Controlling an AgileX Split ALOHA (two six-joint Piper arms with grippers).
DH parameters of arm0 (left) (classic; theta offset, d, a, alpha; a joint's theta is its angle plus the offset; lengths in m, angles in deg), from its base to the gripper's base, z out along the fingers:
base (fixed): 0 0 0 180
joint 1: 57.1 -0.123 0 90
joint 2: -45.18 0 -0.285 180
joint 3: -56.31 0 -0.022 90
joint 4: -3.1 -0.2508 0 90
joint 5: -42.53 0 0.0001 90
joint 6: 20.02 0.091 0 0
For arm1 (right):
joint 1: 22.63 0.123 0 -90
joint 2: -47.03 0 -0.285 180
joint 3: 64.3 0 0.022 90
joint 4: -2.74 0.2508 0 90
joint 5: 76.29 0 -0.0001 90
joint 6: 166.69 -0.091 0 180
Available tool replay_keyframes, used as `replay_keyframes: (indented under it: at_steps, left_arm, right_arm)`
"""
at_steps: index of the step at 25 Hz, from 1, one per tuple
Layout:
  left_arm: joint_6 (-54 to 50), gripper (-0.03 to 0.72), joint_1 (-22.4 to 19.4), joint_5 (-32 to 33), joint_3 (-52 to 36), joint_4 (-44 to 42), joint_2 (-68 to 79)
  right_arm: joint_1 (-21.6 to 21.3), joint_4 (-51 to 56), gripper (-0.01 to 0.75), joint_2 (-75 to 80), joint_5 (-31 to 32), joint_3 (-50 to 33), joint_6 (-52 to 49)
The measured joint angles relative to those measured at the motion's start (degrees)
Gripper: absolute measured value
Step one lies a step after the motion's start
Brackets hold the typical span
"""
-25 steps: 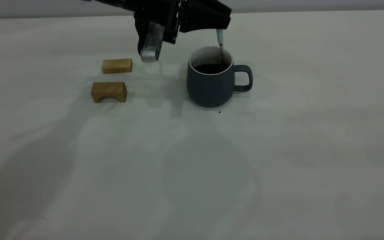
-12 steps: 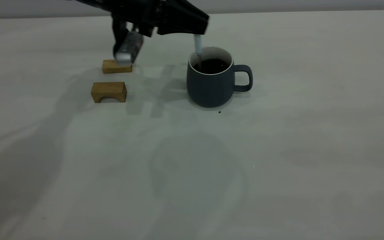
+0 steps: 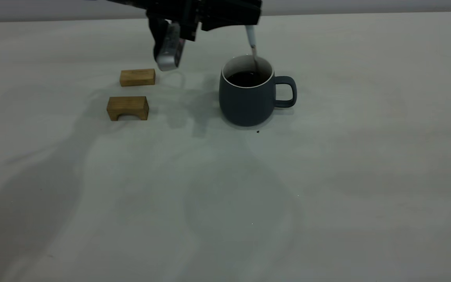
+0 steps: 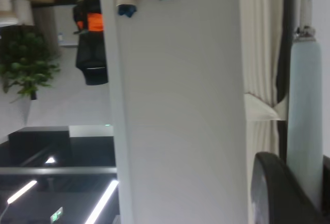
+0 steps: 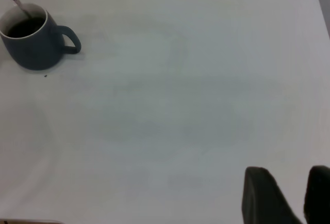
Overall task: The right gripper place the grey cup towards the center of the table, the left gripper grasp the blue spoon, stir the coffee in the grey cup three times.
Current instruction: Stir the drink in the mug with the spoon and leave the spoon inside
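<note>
The grey cup (image 3: 245, 102) stands upright near the middle of the table (image 3: 327, 176), its handle pointing right, with dark coffee (image 3: 247, 78) inside. My left gripper (image 3: 249, 24) hovers just above it, shut on the pale handle of the blue spoon (image 3: 251, 39). The spoon hangs tilted, its metal end dipping into the coffee at the cup's right side. In the left wrist view the blue spoon (image 4: 304, 121) sits pinched in the left gripper (image 4: 308, 183). The right gripper (image 5: 306, 183) is partly open and empty, far from the grey cup (image 5: 31, 49), and does not show in the exterior view.
Two small wooden blocks lie left of the cup: a flat one (image 3: 137, 77) and an arched one (image 3: 127, 107) in front of it. A silver cylinder (image 3: 168, 49) on the left arm hangs above them. A tiny dark speck (image 3: 257, 131) lies by the cup's base.
The left gripper swung the spoon from the cup's right side to its left, then back to the right and slightly higher. The cup has not moved.
</note>
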Motion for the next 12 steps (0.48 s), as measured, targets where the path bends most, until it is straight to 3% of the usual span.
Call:
replay_keyframes:
  at_steps: [6,12]
  left_arm:
    - [-10.0,0.150,0.1,0.1,0.0,-5.4,0.0]
    - [-4.1,0.149,-2.4,-1.6,0.0,-7.4,0.0]
  right_arm:
    - [0.0,0.0,0.237,0.0,0.0,0.0,0.0]
    - [0.0,0.0,0.237,0.0,0.0,0.0,0.0]
